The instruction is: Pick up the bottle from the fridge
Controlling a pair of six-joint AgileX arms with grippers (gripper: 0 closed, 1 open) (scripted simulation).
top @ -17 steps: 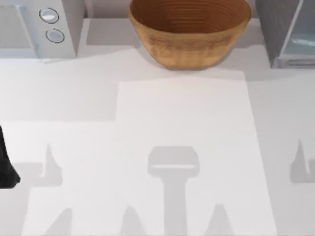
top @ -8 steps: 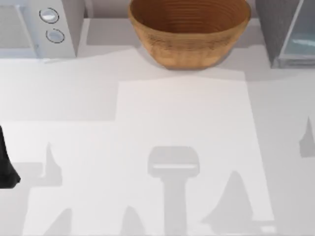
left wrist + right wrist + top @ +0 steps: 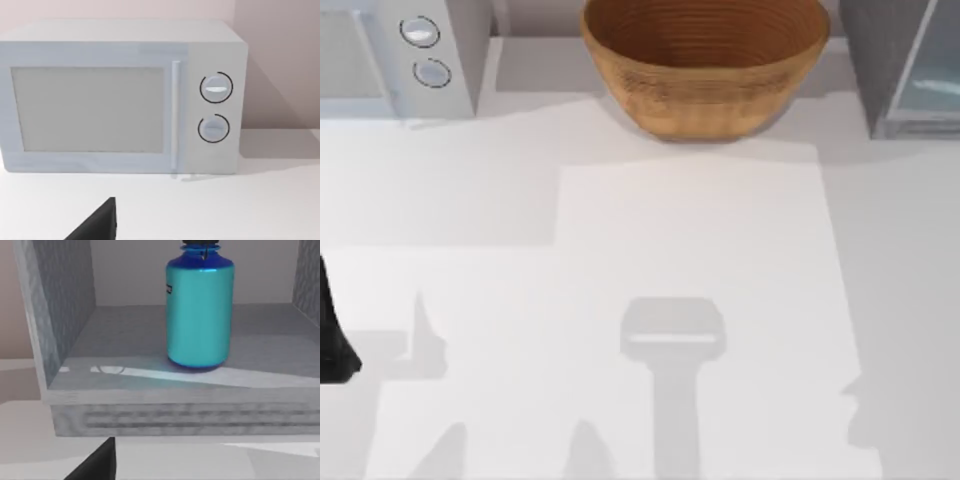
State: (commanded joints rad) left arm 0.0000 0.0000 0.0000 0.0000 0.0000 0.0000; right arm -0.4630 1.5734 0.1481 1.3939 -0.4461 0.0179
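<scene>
The fridge (image 3: 65, 330) is standing open toward the camera, showing dark grey speckled side walls, a plain grey back wall and a grey floor behind a light grey front ledge. The bottle (image 3: 200, 310) is standing upright on that floor, just behind the ledge, its teal body rising to a blue shoulder and a black cap. A pale streak of light is lying across the floor just before it. A dark wedge of the right arm's hardware is poking in at the lower edge.

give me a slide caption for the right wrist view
Blue bottle standing upright on the open fridge's floor, not yet grasped.
</scene>
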